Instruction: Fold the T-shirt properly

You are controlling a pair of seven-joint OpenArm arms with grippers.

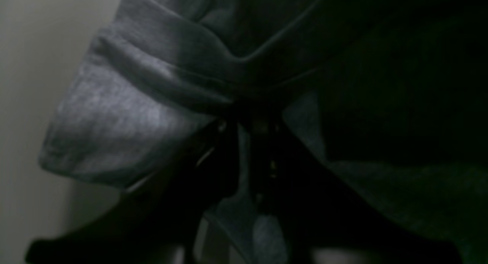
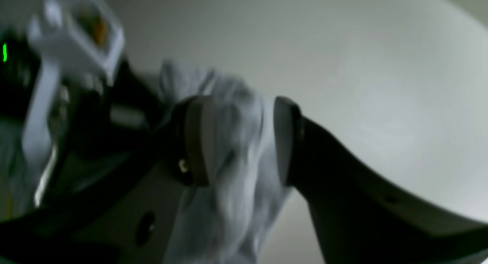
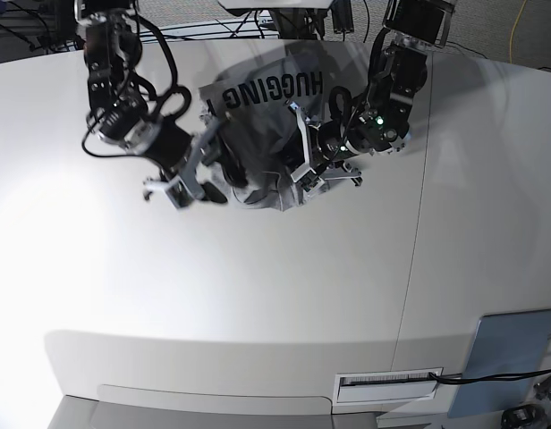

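Observation:
The heather-grey T-shirt (image 3: 267, 125) hangs bunched between my two grippers above the far part of the white table (image 3: 258, 286), with the black "HUGGING" lettering facing up at the back. My right gripper (image 3: 204, 174) is on the shirt's left side. In the right wrist view the right gripper (image 2: 241, 142) is part open over a wad of the grey cloth (image 2: 225, 218). My left gripper (image 3: 302, 165) is on the shirt's right side. In the dark left wrist view the left gripper (image 1: 255, 115) pinches folded cloth (image 1: 114, 115), which drapes over it.
Cables and arm bases (image 3: 284, 13) stand along the table's back edge. A blue-grey pad (image 3: 508, 353) and a slot with a label (image 3: 387, 382) lie at the front right. A seam (image 3: 417, 232) runs down the table's right part.

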